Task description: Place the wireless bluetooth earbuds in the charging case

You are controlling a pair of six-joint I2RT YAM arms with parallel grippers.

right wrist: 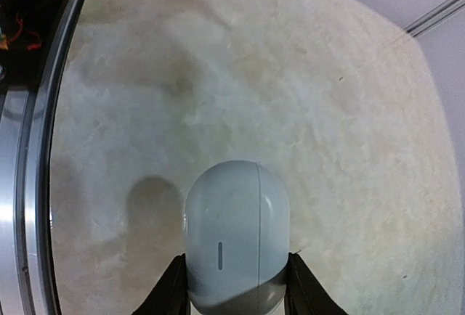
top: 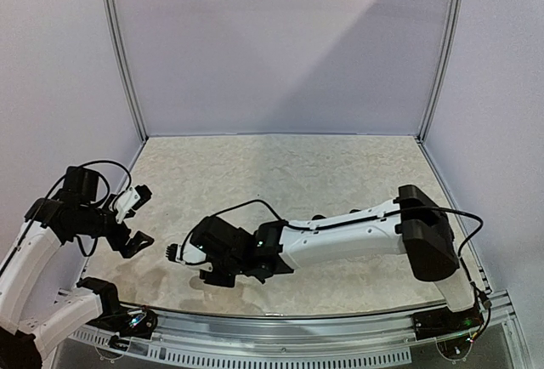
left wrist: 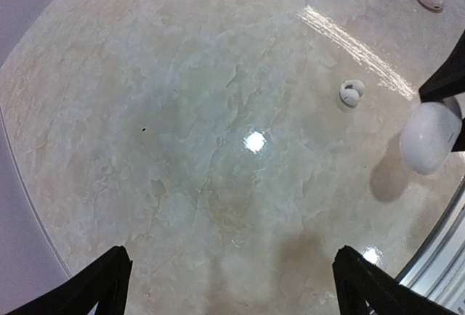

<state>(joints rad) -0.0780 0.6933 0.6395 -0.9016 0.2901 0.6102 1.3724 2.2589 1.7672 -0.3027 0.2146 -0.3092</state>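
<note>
- Your right jaws clamp the white charging case (right wrist: 236, 221), lifted off the surface (right wrist: 349, 112); keep it steady.
- Its lid looks shut, so open it first.
- Your left jaws hang spread and empty; a white earbud (left wrist: 352, 93) lies ahead, to their right.

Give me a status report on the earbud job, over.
Left gripper open, empty. Right gripper shut on white case, lid looks closed. One white earbud loose on table near the case. Nothing in the way.

Glossy marbled table (left wrist: 182, 112), smooth plastic case (right wrist: 236, 228)
</note>
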